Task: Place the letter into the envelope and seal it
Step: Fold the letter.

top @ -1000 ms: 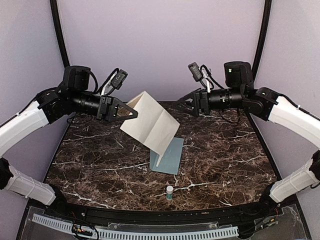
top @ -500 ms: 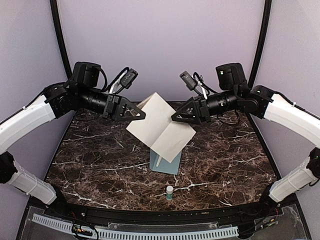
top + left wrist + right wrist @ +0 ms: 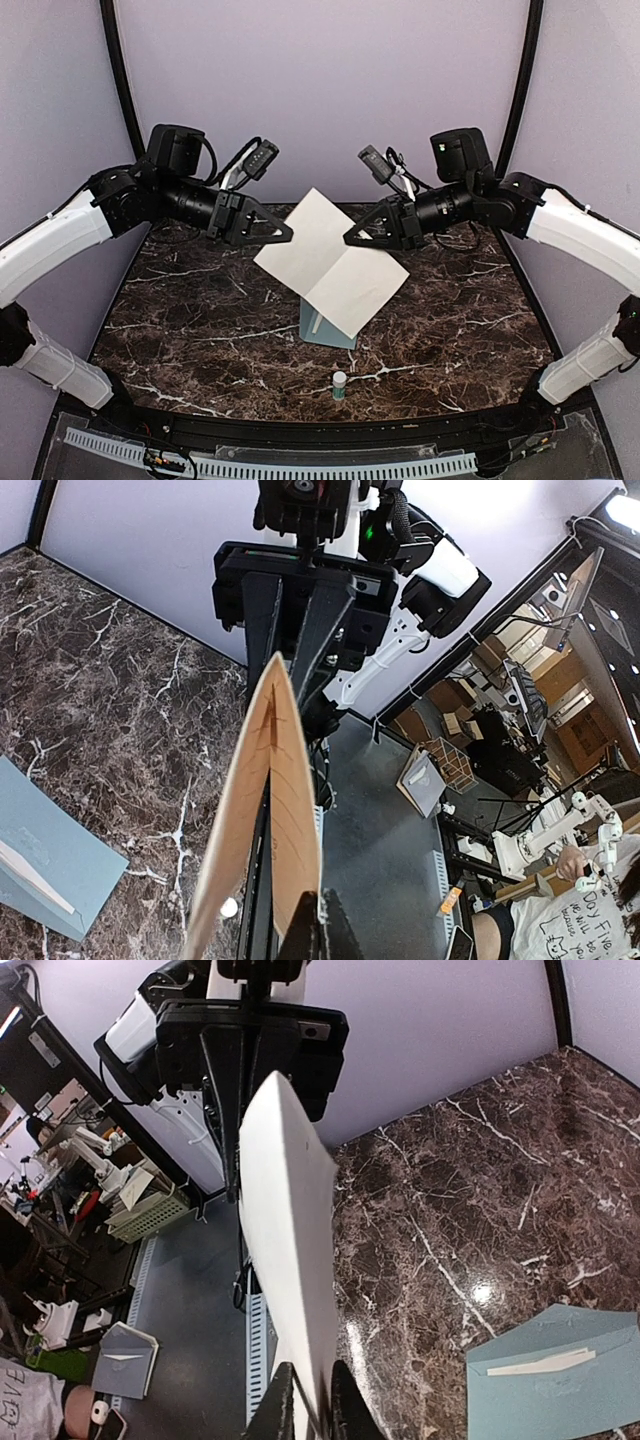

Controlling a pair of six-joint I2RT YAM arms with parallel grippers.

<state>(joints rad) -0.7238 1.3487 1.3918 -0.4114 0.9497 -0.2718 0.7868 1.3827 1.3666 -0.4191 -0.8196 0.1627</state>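
Observation:
The letter (image 3: 330, 265), a cream sheet with a centre fold, hangs tilted in the air between both arms. My left gripper (image 3: 288, 238) is shut on the letter's upper left edge; in the left wrist view the letter (image 3: 270, 800) rises from the gripper (image 3: 322, 925) edge-on. My right gripper (image 3: 349, 241) has its fingers pressed narrowly on either side of the opposite edge, and the letter (image 3: 285, 1230) runs up from the gripper (image 3: 310, 1400). The pale teal envelope (image 3: 320, 330) lies flat on the table below, mostly hidden by the sheet, and shows as the envelope (image 3: 560, 1390) with its flap open.
A small white glue stick (image 3: 340, 385) stands upright near the front edge of the dark marble table (image 3: 200, 320). Black frame posts rise at both back corners. A perforated white rail runs along the near edge.
The right arm swung in to the letter and its fingers narrowed onto the sheet's right edge. The left arm moved the letter slightly right, and the sheet now hangs flatter between the grippers.

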